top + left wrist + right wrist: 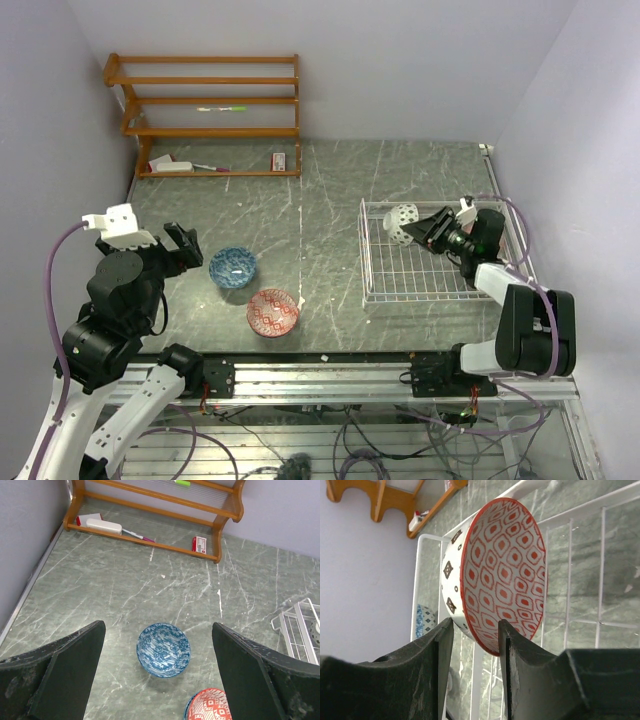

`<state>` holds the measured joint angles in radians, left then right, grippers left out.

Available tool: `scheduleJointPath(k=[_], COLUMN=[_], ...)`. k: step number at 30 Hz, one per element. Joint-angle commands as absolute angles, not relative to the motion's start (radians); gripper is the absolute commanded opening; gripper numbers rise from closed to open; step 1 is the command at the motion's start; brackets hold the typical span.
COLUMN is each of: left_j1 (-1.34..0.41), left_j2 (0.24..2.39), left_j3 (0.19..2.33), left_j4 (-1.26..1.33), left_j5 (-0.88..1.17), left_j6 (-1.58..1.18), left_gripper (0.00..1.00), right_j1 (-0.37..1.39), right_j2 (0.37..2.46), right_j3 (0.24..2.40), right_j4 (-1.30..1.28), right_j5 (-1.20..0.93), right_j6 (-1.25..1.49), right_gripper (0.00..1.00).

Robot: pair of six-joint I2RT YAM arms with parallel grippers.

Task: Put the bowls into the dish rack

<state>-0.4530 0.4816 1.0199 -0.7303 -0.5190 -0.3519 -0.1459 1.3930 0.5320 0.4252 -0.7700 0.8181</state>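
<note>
Ceramic red-patterned round bowl (pixel 502 565) set on edge in white wire dish rack (pixel 476 685), rim between fingers of right hand (pixel 475 627) | gripped or released cannot be told | judged fragile, stiff, slippery; rim to be pinched

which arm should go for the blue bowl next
Left. The left gripper is open and sits right beside the blue bowl, on its side of the table. The right gripper is across the table at the dish rack, fingers straddling a red bowl on edge there.
</note>
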Motion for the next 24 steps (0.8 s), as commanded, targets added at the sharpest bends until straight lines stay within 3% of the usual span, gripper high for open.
scheduleJointPath(k=[1,14,20,24], left_j1=[-0.445,-0.445,-0.445,-0.445], left_j2=[0.475,0.476,0.473,0.471], left_j3=[1.012,0.99,0.98,0.976], left_j4=[-0.706,-0.695,-0.689,-0.686], left_j5=[-0.503,-0.489,-0.489,-0.484], left_j6=[-0.359,-0.364,-0.364,-0.366], left_gripper=[0.99,0.99,0.99,0.99], right_j1=[-0.161,-0.163,-0.163,-0.163], right_j2=[1.351,1.243,1.17,1.13], right_j3=[0.502,0.436,0.465,0.493], right_j4=[0.348,0.305,0.178,0.081], right_j5=[-0.699,-0.662,-0.597,-0.559], right_j6=[0.788,0.798,0.757,0.725], right_gripper=[0.4,0.35,0.37,0.44])
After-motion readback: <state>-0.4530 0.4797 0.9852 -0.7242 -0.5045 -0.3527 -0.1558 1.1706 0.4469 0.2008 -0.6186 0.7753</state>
